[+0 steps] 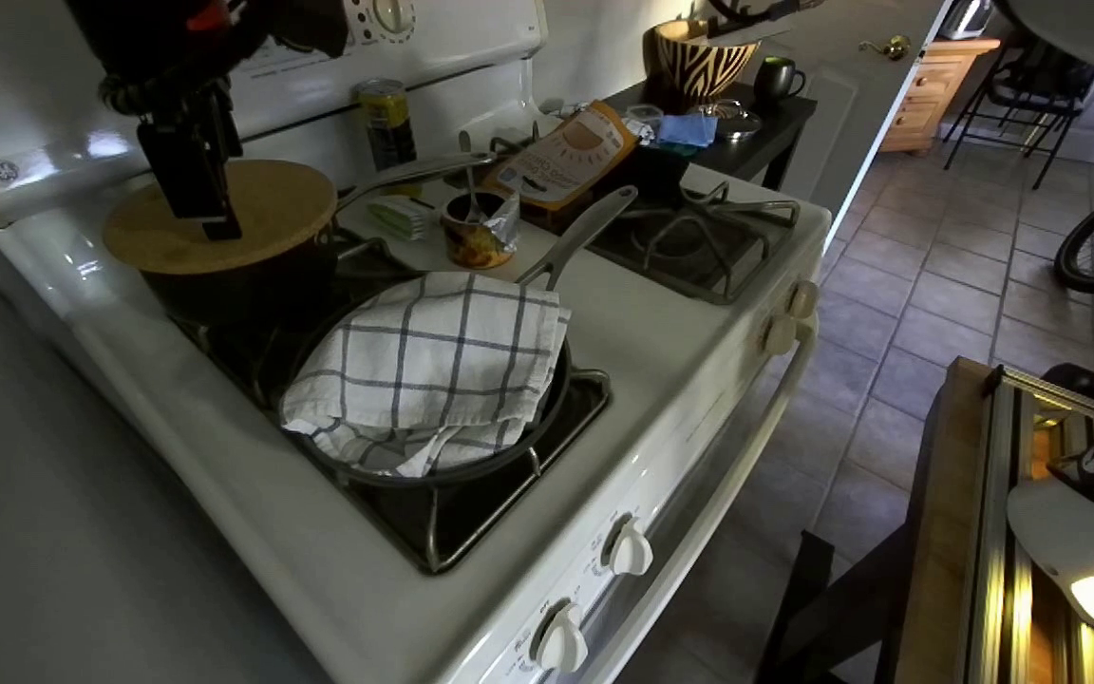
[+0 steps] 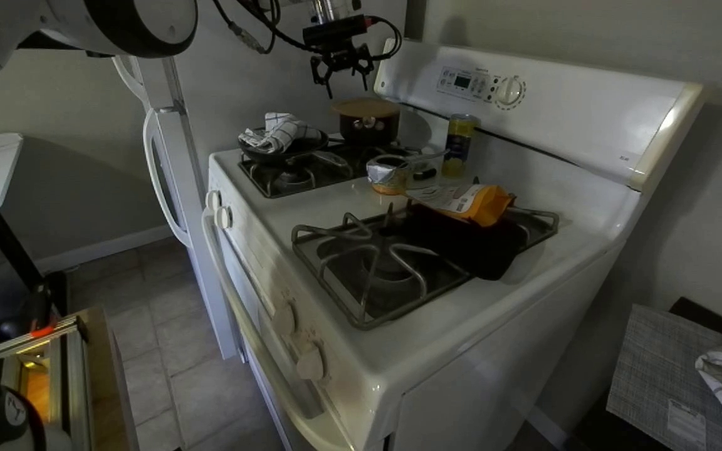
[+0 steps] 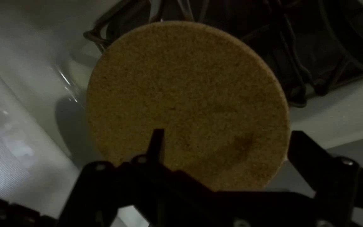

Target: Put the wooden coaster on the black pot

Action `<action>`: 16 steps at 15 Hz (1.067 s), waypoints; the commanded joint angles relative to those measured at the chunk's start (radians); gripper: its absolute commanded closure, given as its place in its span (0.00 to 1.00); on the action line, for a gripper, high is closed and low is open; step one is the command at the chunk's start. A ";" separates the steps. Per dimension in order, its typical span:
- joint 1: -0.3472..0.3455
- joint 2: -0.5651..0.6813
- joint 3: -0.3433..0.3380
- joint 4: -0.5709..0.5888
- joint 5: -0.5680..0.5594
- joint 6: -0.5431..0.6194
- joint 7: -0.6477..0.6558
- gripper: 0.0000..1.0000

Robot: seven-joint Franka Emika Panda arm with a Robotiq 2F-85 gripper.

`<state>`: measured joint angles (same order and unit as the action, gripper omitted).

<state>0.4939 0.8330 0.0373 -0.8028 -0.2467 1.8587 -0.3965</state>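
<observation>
The wooden coaster (image 1: 286, 204) lies flat on top of the black pot (image 1: 253, 285) like a lid, on the stove's back burner by the fridge. In an exterior view the coaster (image 2: 367, 107) covers the rim of the pot (image 2: 370, 130). My gripper (image 2: 347, 93) is above the coaster, pointing down, with a gap below its fingertips. In the wrist view the coaster (image 3: 181, 94) fills the middle, and my gripper (image 3: 227, 131) has its fingers wide apart with nothing between them. The pot's opening is hidden under the coaster.
A pan with a checked cloth (image 1: 433, 361) stands in front of the pot. A tall yellow can (image 1: 387, 123), an opened tin (image 1: 479, 233) and an orange bag (image 1: 566, 157) are further along the stove. The stove's back panel (image 2: 561, 119) rises behind the pot.
</observation>
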 commanded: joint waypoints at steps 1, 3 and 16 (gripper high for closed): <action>0.000 -0.046 -0.005 -0.091 -0.005 0.027 0.028 0.00; -0.002 -0.054 -0.002 -0.107 0.000 0.027 0.024 0.00; -0.008 -0.113 0.014 -0.232 -0.005 0.101 -0.013 0.00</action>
<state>0.4894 0.7599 0.0511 -0.9526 -0.2402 1.8994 -0.4024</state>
